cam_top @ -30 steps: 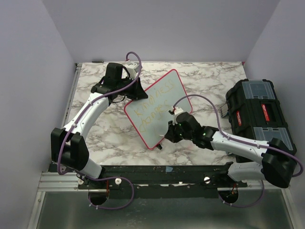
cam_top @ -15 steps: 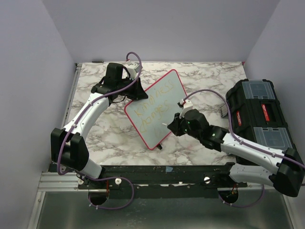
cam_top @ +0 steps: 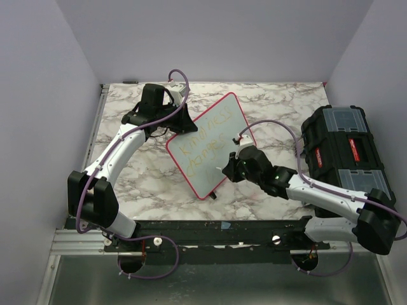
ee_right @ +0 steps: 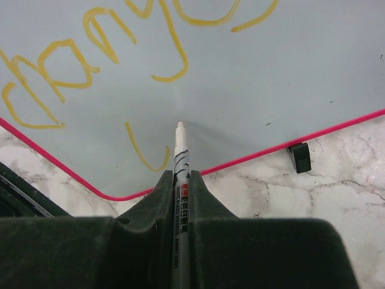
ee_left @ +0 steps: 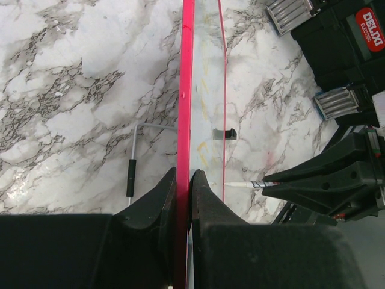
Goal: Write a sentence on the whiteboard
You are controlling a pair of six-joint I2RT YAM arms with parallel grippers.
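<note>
The whiteboard (cam_top: pixel 210 143), white with a pinkish-red frame, stands tilted on the marble table. My left gripper (cam_top: pixel 180 122) is shut on its far-left edge; the left wrist view shows the red frame (ee_left: pixel 186 90) pinched between my fingers. The sentence (cam_top: pixel 205 141) shows as two lines of faint yellow letters, plus one short stroke (ee_right: pixel 144 153) below them. My right gripper (cam_top: pixel 227 170) is shut on a white marker (ee_right: pixel 180 158). The marker tip sits at the board surface near the lower red edge, just right of that stroke.
A black toolbox (cam_top: pixel 346 155) stands at the right of the table, close to my right arm. A small black clip (ee_right: pixel 299 156) sits on the board's lower edge. A thin grey rod with a black grip (ee_left: pixel 131 171) lies on the table behind the board.
My right gripper swung the marker out to the right and back left along the board's lower right part. The board and my left arm have not moved.
</note>
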